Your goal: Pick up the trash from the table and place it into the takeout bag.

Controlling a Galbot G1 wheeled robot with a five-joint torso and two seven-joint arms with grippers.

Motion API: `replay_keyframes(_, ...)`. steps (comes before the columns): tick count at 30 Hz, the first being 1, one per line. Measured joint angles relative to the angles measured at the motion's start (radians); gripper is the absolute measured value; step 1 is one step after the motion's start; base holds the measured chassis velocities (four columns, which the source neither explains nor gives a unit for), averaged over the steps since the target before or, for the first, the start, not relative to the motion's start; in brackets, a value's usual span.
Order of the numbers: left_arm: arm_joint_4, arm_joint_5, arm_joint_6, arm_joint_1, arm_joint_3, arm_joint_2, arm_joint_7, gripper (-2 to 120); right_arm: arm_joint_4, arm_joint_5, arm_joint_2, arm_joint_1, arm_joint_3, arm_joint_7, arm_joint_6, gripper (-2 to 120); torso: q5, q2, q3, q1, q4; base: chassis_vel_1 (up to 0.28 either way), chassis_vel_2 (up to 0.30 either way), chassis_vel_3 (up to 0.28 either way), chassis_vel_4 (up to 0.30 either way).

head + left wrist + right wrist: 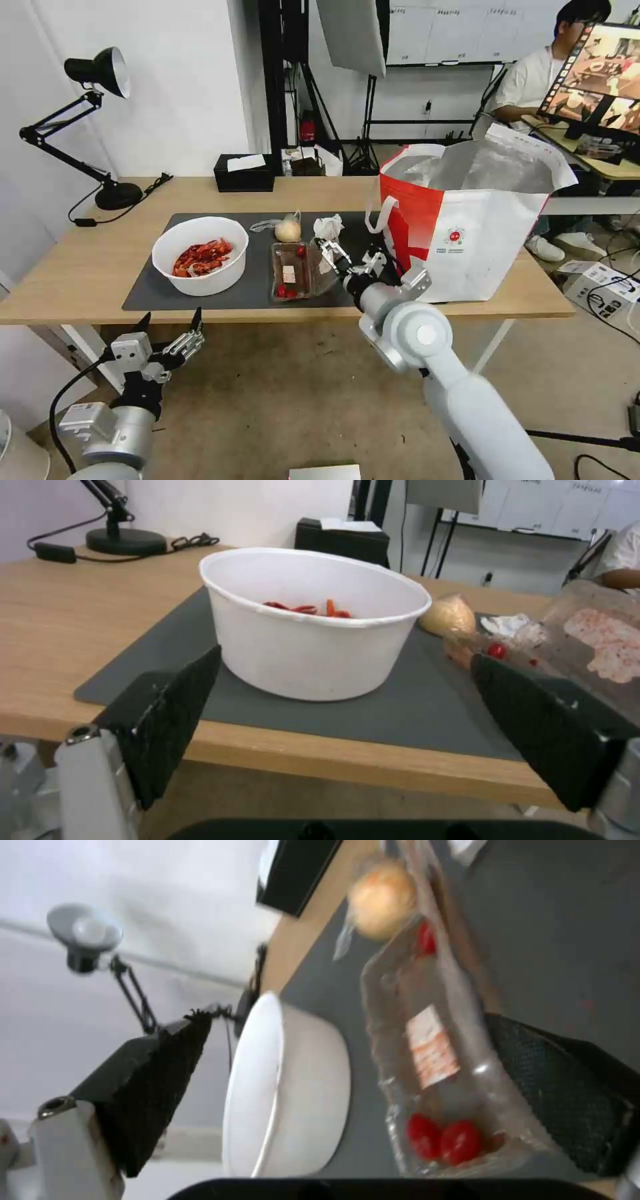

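Right gripper [347, 257], fingers spread, hovers at the tray [291, 271], seemingly not touching. Left gripper [170, 327], fingers released, waits above counter [80, 267] level before the bowl [200, 255].

- The right gripper [328, 257] covers the right edge of the clear tray [291, 271]; contact cannot be told.
- In the left wrist view, the clear tray [593, 630], right of the bowl [313, 620], is cut off and blurred.
- The takeout bag [487, 240] hides the table's [80, 267] far right part.
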Motion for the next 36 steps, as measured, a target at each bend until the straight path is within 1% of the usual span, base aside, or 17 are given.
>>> replay_keyframes(5, 0.000, 0.000, 0.000, 0.000, -0.005, 0.001, 0.000, 100, -0.039, 0.038, 0.018, 0.057, -0.038, 0.015, -0.039, 100, 0.0000, 0.000, 0.000, 0.000, 0.0001, 0.000, 0.000, 0.000, 0.000)
replay_keyframes(8, -0.001, -0.001, 0.000, 0.001, -0.009, 0.004, 0.000, 100, -0.107, 0.080, 0.049, 0.139, -0.094, 0.080, -0.105, 100, -0.0001, 0.000, 0.000, 0.000, 0.0003, 0.000, 0.000, 0.000, 0.000)
replay_keyframes(9, -0.001, -0.001, 0.000, 0.001, -0.009, 0.004, 0.000, 100, -0.107, 0.080, 0.049, 0.139, -0.094, 0.080, -0.105, 100, -0.0001, 0.000, 0.000, 0.000, 0.0003, 0.000, 0.000, 0.000, 0.000)
replay_keyframes(11, -0.003, -0.002, 0.000, 0.002, -0.008, 0.003, -0.001, 100, -0.160, 0.120, 0.073, 0.189, -0.127, 0.129, -0.151, 100, -0.0002, 0.000, 0.000, 0.000, 0.0003, 0.000, 0.000, 0.000, 0.000)
replay_keyframes(15, -0.009, -0.003, 0.005, 0.008, -0.006, 0.004, 0.000, 100, -0.188, 0.129, 0.093, 0.222, -0.151, 0.159, -0.164, 100, -0.0001, 0.000, 0.000, 0.000, 0.0003, 0.000, 0.000, 0.000, 0.000)
replay_keyframes(20, -0.012, -0.010, 0.006, 0.007, -0.007, 0.008, 0.000, 100, -0.189, 0.131, 0.083, 0.227, -0.152, 0.155, -0.164, 100, -0.0001, 0.000, 0.000, 0.000, 0.0002, 0.000, 0.000, 0.000, 0.000)
replay_keyframes(24, -0.013, -0.018, 0.006, 0.006, -0.010, 0.013, 0.000, 100, -0.180, 0.125, 0.058, 0.236, -0.143, 0.114, -0.164, 100, 0.0000, 0.000, 0.000, 0.000, 0.0001, 0.000, 0.000, 0.000, 0.000)
replay_keyframes(25, -0.014, -0.021, 0.006, 0.005, -0.013, 0.015, 0.000, 100, -0.183, 0.102, 0.042, 0.252, -0.138, 0.075, -0.176, 100, 0.0001, 0.000, 0.000, 0.000, 0.0001, 0.000, 0.000, 0.000, 0.000)
replay_keyframes(26, -0.015, -0.024, 0.006, 0.004, -0.014, 0.017, 0.000, 100, -0.194, 0.034, 0.022, 0.273, -0.139, 0.012, -0.205, 100, 0.0001, 0.000, 0.000, 0.000, 0.0002, 0.000, 0.000, 0.000, 0.000)
replay_keyframes(27, -0.015, -0.024, 0.006, 0.004, -0.014, 0.017, 0.000, 100, -0.194, 0.034, 0.022, 0.273, -0.139, 0.012, -0.205, 100, 0.0001, 0.000, 0.000, 0.000, 0.0002, 0.000, 0.000, 0.000, 0.000)
replay_keyframes(29, -0.018, -0.032, 0.006, 0.004, -0.022, 0.023, 0.000, 100, -0.260, -0.257, -0.057, 0.339, -0.178, -0.263, -0.271, 99, 0.0001, 0.000, 0.000, 0.000, -0.0001, 0.000, 0.000, 0.000, 0.000)
replay_keyframes(31, -0.018, -0.033, 0.006, 0.004, -0.022, 0.024, 0.000, 100, -0.264, -0.268, -0.060, 0.342, -0.179, -0.276, -0.274, 99, 0.0001, 0.000, 0.000, 0.000, -0.0001, 0.000, 0.000, 0.000, 0.000)
replay_keyframes(32, -0.021, -0.037, 0.006, 0.004, -0.025, 0.026, 0.000, 100, -0.333, -0.503, -0.113, 0.412, -0.225, -0.507, -0.301, 89, 0.0002, 0.000, 0.000, 0.000, -0.0002, 0.000, 0.000, 0.000, 0.000)
replay_keyframes(33, -0.021, -0.038, 0.006, 0.003, -0.025, 0.026, 0.000, 100, -0.361, -0.581, -0.127, 0.439, -0.244, -0.583, -0.305, 84, 0.0002, 0.000, 0.000, 0.000, -0.0001, 0.000, 0.000, 0.000, 0.000)
replay_keyframes(34, -0.021, -0.038, 0.006, 0.003, -0.025, 0.026, 0.000, 100, -0.361, -0.581, -0.127, 0.439, -0.244, -0.583, -0.305, 84, 0.0002, 0.000, 0.000, 0.000, -0.0001, 0.000, 0.000, 0.000, 0.000)
replay_keyframes(35, -0.022, -0.038, 0.006, 0.003, -0.025, 0.024, 0.000, 100, -0.411, -0.696, -0.140, 0.482, -0.274, -0.685, -0.302, 79, 0.0000, 0.000, 0.000, 0.000, 0.0000, 0.000, 0.000, 0.000, 0.000)
replay_keyframes(36, -0.023, -0.038, 0.006, 0.003, -0.024, 0.023, 0.000, 100, -0.445, -0.768, -0.141, 0.508, -0.293, -0.747, -0.295, 76, 0.0000, 0.000, 0.000, 0.000, 0.0000, 0.000, 0.000, 0.000, 0.000)
